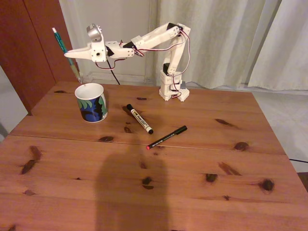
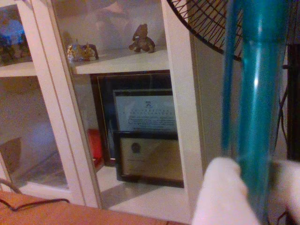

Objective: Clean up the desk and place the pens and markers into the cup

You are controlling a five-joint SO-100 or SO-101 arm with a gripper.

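Note:
In the fixed view my gripper [image 1: 70,54] hangs above and left of the cup [image 1: 91,102], shut on the teal-green pen [image 1: 61,43]. The pen is tilted, its lower tip just over the cup's far-left rim. The cup is a white mug with a leafy pattern standing on the pine desk [image 1: 192,192]. The white-barrelled marker [image 1: 139,119] and the thin black pen with a red tip [image 1: 167,137] lie flat to the right of the cup. In the wrist view the teal pen [image 2: 260,93] stands upright between my white fingertips [image 2: 220,199], with my gripper [image 2: 255,197] closed around it.
My arm's base [image 1: 173,91] stands at the desk's back edge, a black cable [image 1: 113,74] beside it. Curtains hang behind. A dark shadow [image 1: 127,192] falls on the desk's front. The wrist view looks at a white shelf [image 2: 122,61] with figurines, framed certificates [image 2: 147,154] and a fan grille [image 2: 201,21].

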